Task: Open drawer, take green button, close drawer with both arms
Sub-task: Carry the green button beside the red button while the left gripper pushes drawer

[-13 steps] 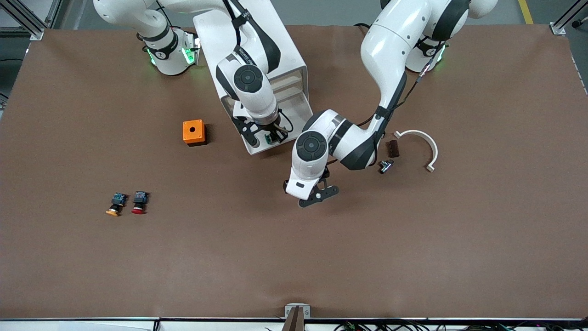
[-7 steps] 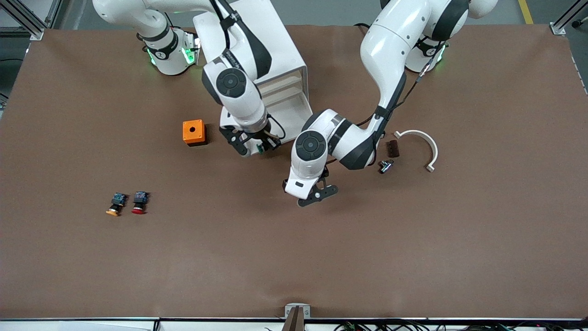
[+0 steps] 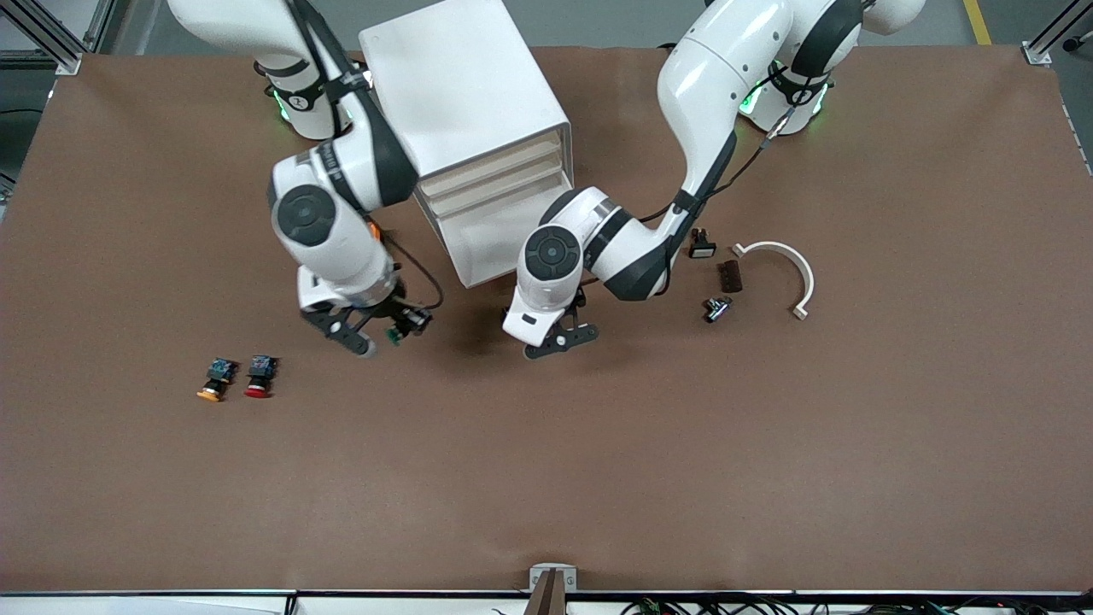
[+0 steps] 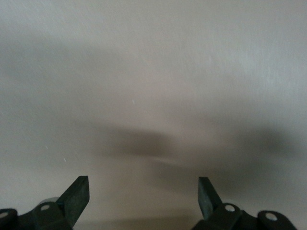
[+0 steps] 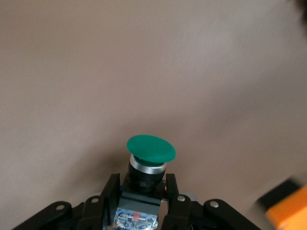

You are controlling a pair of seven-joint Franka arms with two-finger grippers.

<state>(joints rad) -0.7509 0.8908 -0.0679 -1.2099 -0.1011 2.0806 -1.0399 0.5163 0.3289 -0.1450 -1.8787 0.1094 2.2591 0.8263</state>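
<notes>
1. Over the bare brown table (image 3: 768, 444), my right gripper (image 3: 382, 336) hangs in the air, its fingers (image 5: 109, 191) clamped on the black body of the button (image 5: 150, 152), green cap pointing away from my wrist.
2. From the front view, that gripper is over open table between the cabinet (image 3: 465, 102) and the two loose buttons, toward the right arm's end.
3. My left gripper (image 3: 559, 340) hovers over the table just in front of the drawer (image 3: 495, 235), fingers (image 4: 76, 199) spread wide with nothing between them; its wrist view shows only plain tabletop and soft shadow.
4. That drawer stands pulled out of the white cabinet, its tray looking empty from above.
5. Two closed drawer fronts (image 3: 499, 175) show above the open one.
6. An orange box (image 5: 288, 211) shows at the edge of my right wrist view; in the front view my right arm almost covers it.
7. Nearer the front camera, toward the right arm's end, a yellow-capped button (image 3: 215, 378) and a red-capped button (image 3: 259, 377) lie side by side, just apart.
8. Toward the left arm's end lie a curved white bracket (image 3: 790, 265), a dark brown block (image 3: 729, 276), a small metal part (image 3: 716, 308) and a small black part (image 3: 701, 244), all near one another.
9. Grey floor (image 3: 615, 21) and aluminium frame posts (image 3: 51, 34) border the table at the arms' bases; cables (image 3: 768, 606) run along the front camera's edge.
</notes>
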